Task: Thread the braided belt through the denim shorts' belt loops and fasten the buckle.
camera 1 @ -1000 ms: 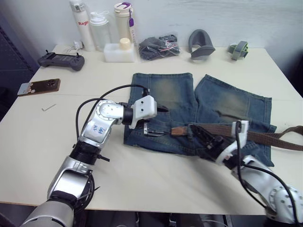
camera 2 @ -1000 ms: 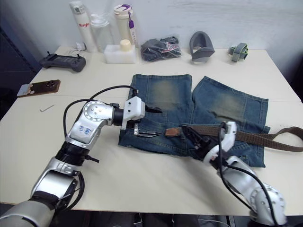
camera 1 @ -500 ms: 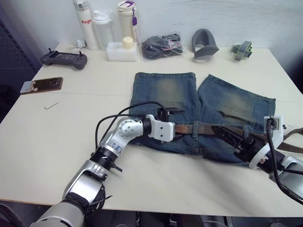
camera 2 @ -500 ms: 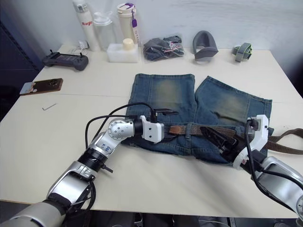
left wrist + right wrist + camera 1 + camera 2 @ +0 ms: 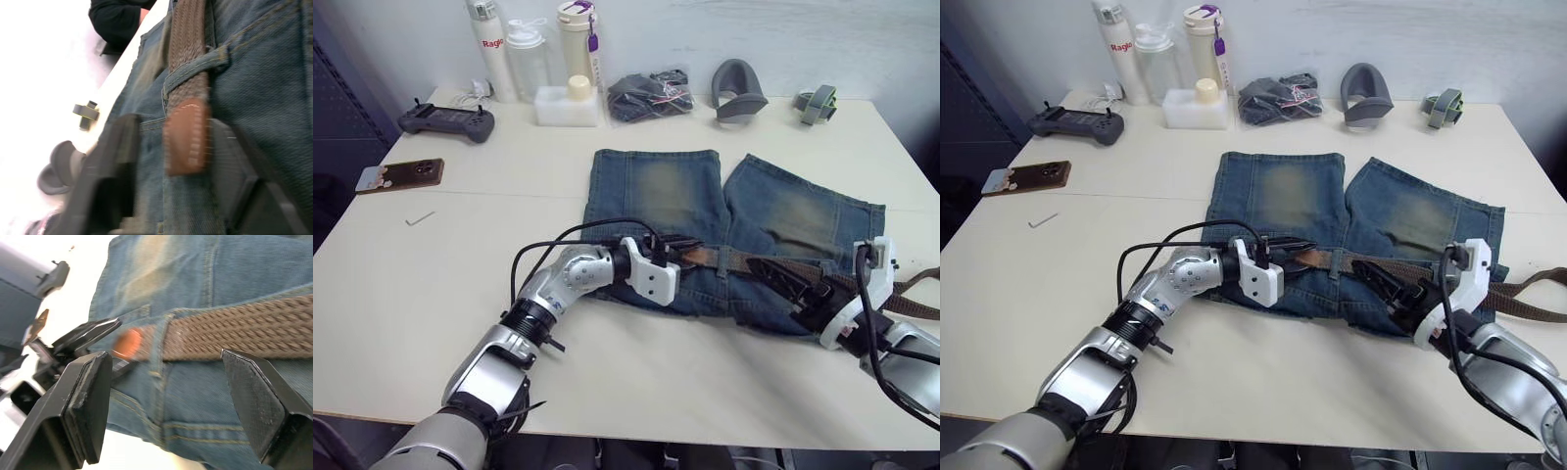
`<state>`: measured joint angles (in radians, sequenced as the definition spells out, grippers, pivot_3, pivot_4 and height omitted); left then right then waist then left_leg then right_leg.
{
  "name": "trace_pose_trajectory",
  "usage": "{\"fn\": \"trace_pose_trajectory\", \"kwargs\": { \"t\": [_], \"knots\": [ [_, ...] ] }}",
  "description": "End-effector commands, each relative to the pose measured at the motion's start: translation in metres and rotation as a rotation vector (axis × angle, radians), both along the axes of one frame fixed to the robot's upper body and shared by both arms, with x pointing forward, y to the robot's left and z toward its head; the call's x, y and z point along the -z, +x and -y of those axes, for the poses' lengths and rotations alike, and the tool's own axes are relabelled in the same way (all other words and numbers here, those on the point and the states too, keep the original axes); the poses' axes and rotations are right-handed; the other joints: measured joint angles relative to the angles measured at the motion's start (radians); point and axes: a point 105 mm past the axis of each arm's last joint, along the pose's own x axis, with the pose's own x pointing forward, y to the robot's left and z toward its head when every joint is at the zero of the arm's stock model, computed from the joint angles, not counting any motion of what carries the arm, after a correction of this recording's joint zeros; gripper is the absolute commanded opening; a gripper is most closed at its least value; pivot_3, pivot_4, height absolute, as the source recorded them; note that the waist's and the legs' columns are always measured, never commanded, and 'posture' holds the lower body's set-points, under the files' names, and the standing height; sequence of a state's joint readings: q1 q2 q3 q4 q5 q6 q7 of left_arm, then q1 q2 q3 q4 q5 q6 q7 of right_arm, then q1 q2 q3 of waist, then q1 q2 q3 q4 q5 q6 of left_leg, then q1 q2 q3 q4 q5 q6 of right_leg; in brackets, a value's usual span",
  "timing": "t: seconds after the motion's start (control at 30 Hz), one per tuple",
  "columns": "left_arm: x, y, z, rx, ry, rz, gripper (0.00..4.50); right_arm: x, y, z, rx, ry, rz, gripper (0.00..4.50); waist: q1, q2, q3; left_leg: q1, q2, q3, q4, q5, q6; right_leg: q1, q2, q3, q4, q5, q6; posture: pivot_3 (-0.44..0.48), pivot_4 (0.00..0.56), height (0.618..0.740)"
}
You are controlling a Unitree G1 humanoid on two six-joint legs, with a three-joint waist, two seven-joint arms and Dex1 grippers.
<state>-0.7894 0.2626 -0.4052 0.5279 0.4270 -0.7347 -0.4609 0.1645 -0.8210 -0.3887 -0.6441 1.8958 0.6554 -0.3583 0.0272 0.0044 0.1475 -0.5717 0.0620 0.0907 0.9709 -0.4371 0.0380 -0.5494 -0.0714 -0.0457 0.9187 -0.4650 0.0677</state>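
Lying flat on cream table (image 5: 401,284) — denim shorts (image 5: 651,191), bottles (image 5: 530,49) behind.

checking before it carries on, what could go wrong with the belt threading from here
The braided belt has only its leather tip past a belt loop, and the left tool is still closing on it, so the tip may slip back. The belt's long free end curls on the table; pulling it could drag the denim shorts.

The braided belt (image 5: 744,261) lies across the denim shorts (image 5: 651,191).
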Motion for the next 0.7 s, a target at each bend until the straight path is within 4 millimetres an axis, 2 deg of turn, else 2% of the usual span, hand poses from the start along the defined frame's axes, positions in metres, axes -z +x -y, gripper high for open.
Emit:
{"fn": "trace_pose_trajectory", "kwargs": {
  "t": [0.03,0.07,0.13,0.17,0.2,0.23,0.27,0.37,0.47,0.5,0.7],
  "knots": [
    [-0.029,0.005,-0.011,-0.025,-0.072,0.129,0.44,0.015,0.006,0.024,0.135,-0.055,-0.047,3.8,0.0,0.0,0.0,0.0,0.0,0.0,0.0,0.0,0.0,0.0,0.0,0.0,0.0,0.0,0.0,0.0,0.15,0.649],
    [-0.03,0.006,-0.013,-0.028,-0.077,0.133,0.01,0.019,0.007,0.031,0.172,-0.055,-0.062,3.55,0.0,0.0,0.0,0.0,0.0,0.0,0.0,0.0,0.0,0.0,0.0,0.0,0.0,0.0,0.0,0.0,0.15,0.649],
    [-0.034,0.007,-0.017,-0.039,-0.084,0.139,0.0,0.034,0.009,0.05,0.252,-0.113,-0.112,3.0,-0.001,0.0,0.0,0.0,0.0,0.0,0.0,0.001,-0.002,0.0,0.0,0.0,0.0,0.0,0.0,0.0,0.15,0.649],
    [-0.034,0.008,-0.018,-0.044,-0.084,0.133,0.0,0.039,0.01,0.054,0.269,-0.134,-0.121,2.56,-0.001,0.0,0.0,0.0,0.0,0.0,0.0,0.001,-0.002,0.0,0.0,0.0,0.0,0.0,0.0,0.0,0.15,0.649],
    [-0.034,0.008,-0.019,-0.047,-0.085,0.129,0.0,0.042,0.01,0.056,0.274,-0.144,-0.126,2.25,0.0,0.0,0.0,0.0,0.0,0.0,0.0,0.001,-0.002,0.0,0.0,0.0,0.0,0.0,0.0,0.0,0.15,0.649],
    [-0.033,0.008,-0.02,-0.048,-0.085,0.128,0.0,0.045,0.01,0.055,0.272,-0.151,-0.134,1.68,0.0,0.0,0.0,0.0,0.0,0.0,0.0,0.001,-0.002,0.0,0.0,0.0,0.0,0.0,0.0,0.0,0.15,0.649],
    [-0.034,0.009,-0.02,-0.051,-0.092,0.118,0.0,0.051,0.011,0.055,0.269,-0.18,-0.158,1.47,-0.001,0.0,0.0,0.0,0.0,0.0,0.0,0.001,-0.002,0.0,0.0,0.0,0.0,0.0,0.0,0.0,0.15,0.649],
    [-0.036,0.009,-0.024,-0.06,-0.087,0.117,0.0,0.07,0.011,0.057,0.272,-0.269,-0.225,0.03,-0.002,0.0,0.0,0.0,0.0,0.001,0.0,0.002,-0.003,0.0,0.0,0.0,0.001,0.0,0.0,0.0,0.15,0.649],
    [-0.037,0.012,-0.037,-0.08,-0.054,0.13,0.0,0.082,0.011,0.06,0.272,-0.319,-0.265,0.03,-0.006,0.0,0.0,0.001,0.0,0.001,0.0,0.002,-0.003,0.0,0.0,0.001,0.001,0.0,0.0,0.0,0.15,0.649],
    [-0.034,0.013,-0.047,-0.094,-0.026,0.128,0.0,0.084,0.012,0.061,0.273,-0.323,-0.271,0.03,-0.007,0.0,0.0,0.002,0.0,0.001,-0.001,0.002,-0.003,0.0,0.0,0.001,0.002,0.0,0.0,0.0,0.15,0.649],
    [-0.022,0.018,-0.09,-0.174,0.095,0.119,0.0,0.087,0.018,0.057,0.247,-0.336,-0.27,0.03,-0.019,-0.005,-0.003,0.004,0.001,0.002,-0.001,0.001,-0.002,0.001,0.001,0.002,0.003,-0.001,-0.002,0.0,0.15,0.649]
  ]
}}
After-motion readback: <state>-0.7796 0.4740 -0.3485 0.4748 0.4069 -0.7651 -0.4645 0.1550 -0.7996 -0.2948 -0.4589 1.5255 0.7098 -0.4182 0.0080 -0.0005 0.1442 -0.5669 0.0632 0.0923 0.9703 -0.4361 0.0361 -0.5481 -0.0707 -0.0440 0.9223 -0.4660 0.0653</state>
